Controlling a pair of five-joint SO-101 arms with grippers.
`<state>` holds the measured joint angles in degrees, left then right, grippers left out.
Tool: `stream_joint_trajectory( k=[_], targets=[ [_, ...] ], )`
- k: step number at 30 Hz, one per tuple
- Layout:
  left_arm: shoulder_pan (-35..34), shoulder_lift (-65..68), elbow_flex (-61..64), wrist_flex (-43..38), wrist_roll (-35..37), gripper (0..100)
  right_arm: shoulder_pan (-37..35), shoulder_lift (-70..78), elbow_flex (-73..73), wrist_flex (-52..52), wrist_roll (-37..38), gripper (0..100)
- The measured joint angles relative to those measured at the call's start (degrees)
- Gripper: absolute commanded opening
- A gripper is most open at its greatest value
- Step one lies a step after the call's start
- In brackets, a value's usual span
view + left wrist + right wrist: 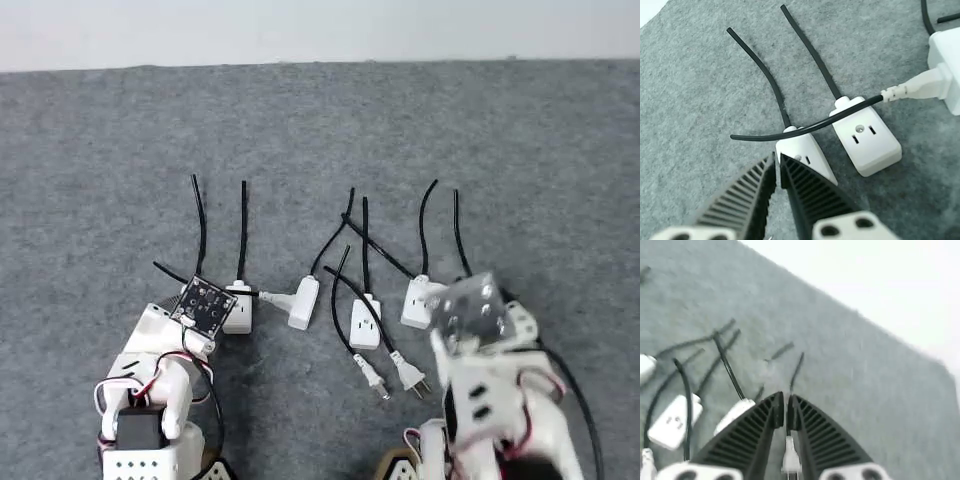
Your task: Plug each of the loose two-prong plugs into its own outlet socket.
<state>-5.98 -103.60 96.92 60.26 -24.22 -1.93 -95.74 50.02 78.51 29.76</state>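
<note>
- High view: a grey mat [320, 130] carries five white sockets in a row.
- The left gripper [778, 159] hangs over the leftmost socket [807, 152], with its fingers pressed together on nothing.
- The right gripper [785, 397] is clenched on nothing above a white plug [790, 457] beside the rightmost socket [415, 298].
- The third socket [303, 300] has an inserted plug [272, 297] in its side.
- The fourth socket [365, 322] sits near one loose plug [372, 378] and another loose plug [410, 372], both lying flat.

Grey felt mat [320, 130] fills the frame, with a pale strip along the top edge. Every socket [365, 325] and plug [408, 372] is white, trailing black cords [243, 225]. At the bottom, white arms [150, 350] end in black ribbed fingers [810, 195].
</note>
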Motion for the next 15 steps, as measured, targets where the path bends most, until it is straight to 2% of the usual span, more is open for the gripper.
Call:
stream_joint_trajectory(
  k=[4,7,12,15],
  targets=[
    [0.0,0.0,0.0,0.0,0.0,1,0.7,-1.5,4.8,0.4,3.3,0.9],
    [0.0,0.0,0.0,0.0,0.0,1,4.3,-1.5,12.0,-1.4,5.2,2.0],
    [0.0,0.0,0.0,0.0,0.0,1,12.8,-1.0,23.5,-9.5,5.7,17.9],
    [0.0,0.0,0.0,0.0,0.0,1,15.1,-0.8,25.5,-11.8,5.7,16.9]
  ],
)
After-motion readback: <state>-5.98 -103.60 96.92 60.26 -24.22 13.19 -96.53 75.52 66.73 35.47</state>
